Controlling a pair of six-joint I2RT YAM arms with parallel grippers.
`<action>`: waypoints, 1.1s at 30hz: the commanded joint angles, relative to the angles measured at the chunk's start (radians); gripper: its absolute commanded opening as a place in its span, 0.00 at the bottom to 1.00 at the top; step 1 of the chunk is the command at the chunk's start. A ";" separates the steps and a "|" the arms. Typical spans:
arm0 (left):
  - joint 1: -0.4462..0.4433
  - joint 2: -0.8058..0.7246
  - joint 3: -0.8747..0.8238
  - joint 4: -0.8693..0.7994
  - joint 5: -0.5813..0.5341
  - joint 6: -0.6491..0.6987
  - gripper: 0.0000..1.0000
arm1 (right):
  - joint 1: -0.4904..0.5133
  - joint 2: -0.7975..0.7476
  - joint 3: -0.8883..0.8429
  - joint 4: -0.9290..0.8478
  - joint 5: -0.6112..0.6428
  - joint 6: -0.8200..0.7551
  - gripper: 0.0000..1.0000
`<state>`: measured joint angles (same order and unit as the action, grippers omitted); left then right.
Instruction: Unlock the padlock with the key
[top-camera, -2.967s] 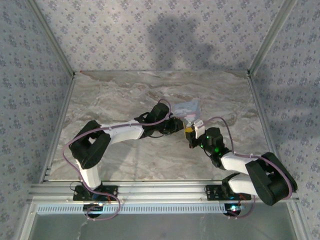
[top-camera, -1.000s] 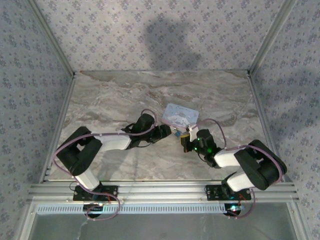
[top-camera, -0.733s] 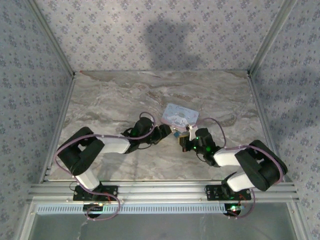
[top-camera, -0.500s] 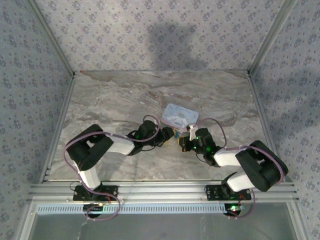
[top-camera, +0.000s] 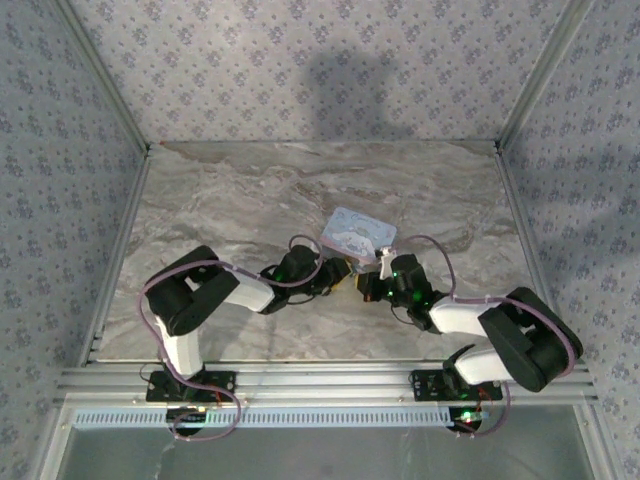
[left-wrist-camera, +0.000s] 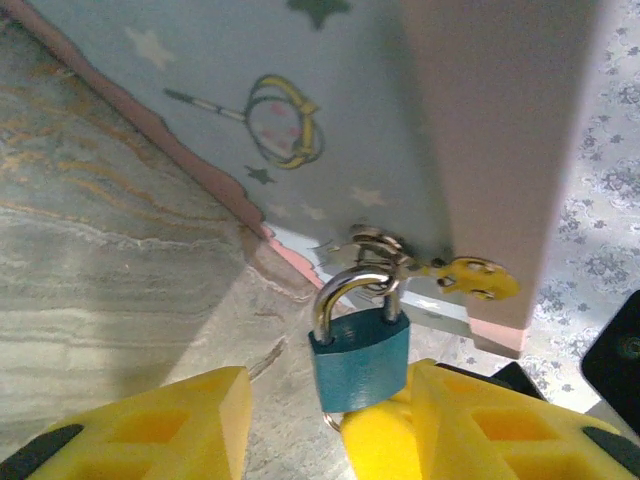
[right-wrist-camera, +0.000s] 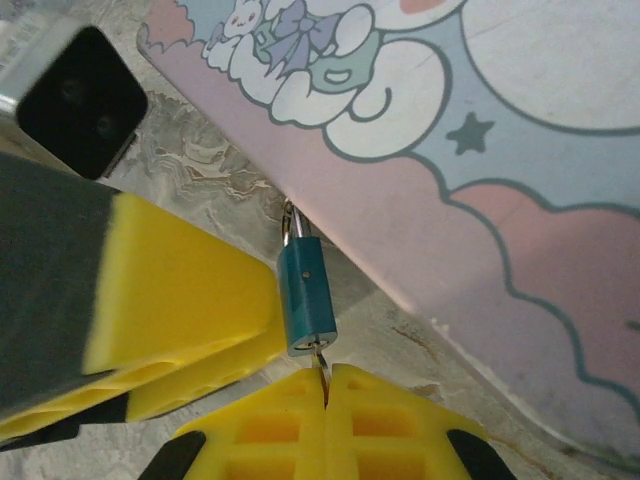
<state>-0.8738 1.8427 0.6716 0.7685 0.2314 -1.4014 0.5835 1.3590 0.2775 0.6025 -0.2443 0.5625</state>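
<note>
The padlock (left-wrist-camera: 360, 358), hanging from the box (left-wrist-camera: 300, 90) between the parted, empty fingers of the left hand (left-wrist-camera: 330, 390) and just beyond the right hand (right-wrist-camera: 325, 376) clenched on the key (right-wrist-camera: 321, 358), looked light, stiff, smooth and free-swinging, best pinched across its flat blue sides.

Teal padlock (left-wrist-camera: 360, 360), yellow pincer pads (left-wrist-camera: 150, 420), pastel blue-pink cartoon box (right-wrist-camera: 480, 120), grey-marbled table (top-camera: 220, 200).

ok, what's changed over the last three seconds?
The left gripper has drawn nearer the arm bases, and its jaws have widened around the padlock, not yet clamped. The box has shifted slightly nearer the arms. The right gripper stays shut on the key in the padlock.
</note>
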 joint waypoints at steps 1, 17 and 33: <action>-0.010 0.019 0.024 0.054 -0.022 -0.012 0.42 | 0.006 -0.020 0.037 0.000 -0.032 0.050 0.00; -0.010 0.071 0.056 0.090 -0.029 -0.039 0.28 | -0.011 -0.018 0.065 0.009 -0.074 0.184 0.00; -0.010 0.021 0.039 0.034 -0.069 -0.050 0.00 | -0.182 -0.246 0.030 -0.267 -0.101 0.007 0.44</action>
<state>-0.8795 1.8923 0.7124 0.8532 0.1970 -1.4494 0.4355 1.1759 0.3061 0.4557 -0.3588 0.6685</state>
